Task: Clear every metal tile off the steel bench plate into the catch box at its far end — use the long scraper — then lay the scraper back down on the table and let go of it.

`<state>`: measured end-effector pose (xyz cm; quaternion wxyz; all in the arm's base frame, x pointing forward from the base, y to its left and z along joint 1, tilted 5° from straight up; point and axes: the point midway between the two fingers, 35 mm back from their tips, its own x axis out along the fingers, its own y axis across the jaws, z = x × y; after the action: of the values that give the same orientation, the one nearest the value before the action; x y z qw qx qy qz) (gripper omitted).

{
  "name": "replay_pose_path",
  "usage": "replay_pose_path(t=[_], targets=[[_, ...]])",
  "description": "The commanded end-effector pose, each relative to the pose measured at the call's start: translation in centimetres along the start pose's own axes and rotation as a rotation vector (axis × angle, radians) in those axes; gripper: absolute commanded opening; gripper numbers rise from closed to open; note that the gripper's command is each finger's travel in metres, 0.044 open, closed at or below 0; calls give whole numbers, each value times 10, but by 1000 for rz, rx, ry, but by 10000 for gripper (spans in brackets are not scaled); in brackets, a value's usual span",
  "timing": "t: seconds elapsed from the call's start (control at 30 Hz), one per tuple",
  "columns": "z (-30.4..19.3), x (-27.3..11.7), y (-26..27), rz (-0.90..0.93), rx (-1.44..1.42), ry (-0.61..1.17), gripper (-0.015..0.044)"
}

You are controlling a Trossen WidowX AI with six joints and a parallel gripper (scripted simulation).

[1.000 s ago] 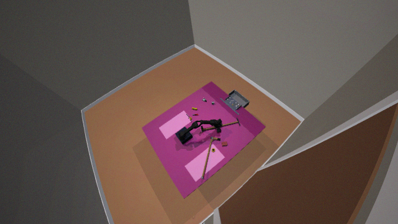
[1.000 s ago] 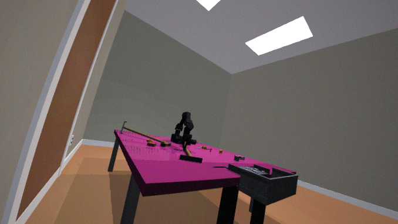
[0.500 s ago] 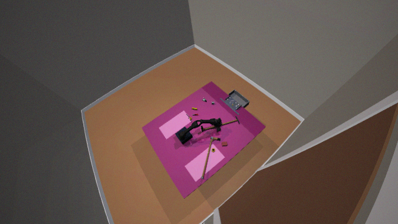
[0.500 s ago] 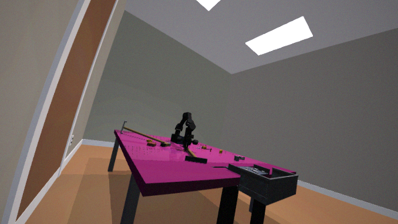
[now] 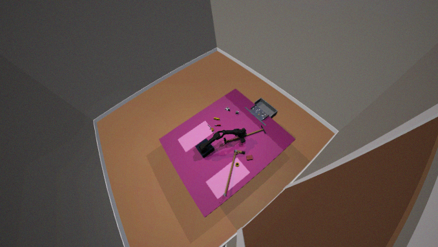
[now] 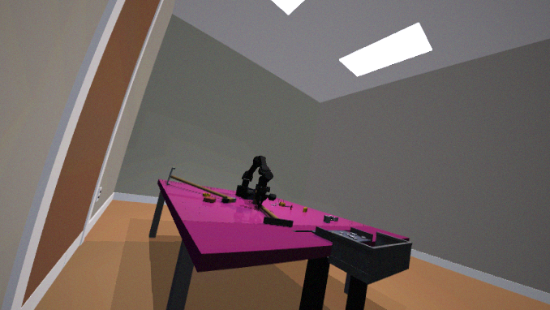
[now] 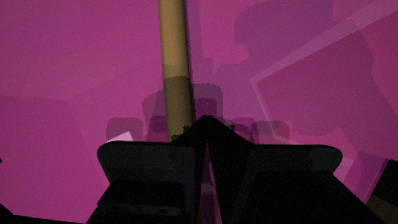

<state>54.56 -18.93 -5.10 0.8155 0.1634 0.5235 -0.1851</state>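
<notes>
My gripper (image 5: 242, 141) (image 6: 259, 206) (image 7: 206, 119) is shut and empty, low over the table. A wooden-handled tool with a wide dark head (image 5: 263, 129) (image 6: 278, 221) lies under it; its handle (image 5: 255, 132) (image 7: 173, 45) runs up to the left finger in the wrist view, not between the fingers. Contact cannot be told. A second, longer tool (image 5: 230, 174) (image 6: 199, 187) has a thin metal end. Which is the long scraper is unclear. Small tiles (image 5: 258, 110) (image 6: 353, 235) lie on the steel plate (image 5: 262, 118), beside the catch box (image 5: 274, 114) (image 6: 389, 260).
A red block (image 5: 249, 158) (image 6: 209, 200) and a yellow ring (image 5: 237, 164) (image 6: 206, 195) lie near the longer tool. A yellow piece (image 5: 216, 118) (image 6: 305, 209), a red piece (image 5: 218, 125) and small metal parts (image 5: 227, 108) (image 6: 330, 219) lie on the arm's other side.
</notes>
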Motion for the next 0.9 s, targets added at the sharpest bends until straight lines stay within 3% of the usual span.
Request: replay_pose_path(t=[0.0, 0.23, 0.87], targets=[[-1, 1, 7, 1, -1, 3, 0], [3, -5, 5, 0, 0, 0, 0], [33, -72, 5, 0, 0, -1, 0]])
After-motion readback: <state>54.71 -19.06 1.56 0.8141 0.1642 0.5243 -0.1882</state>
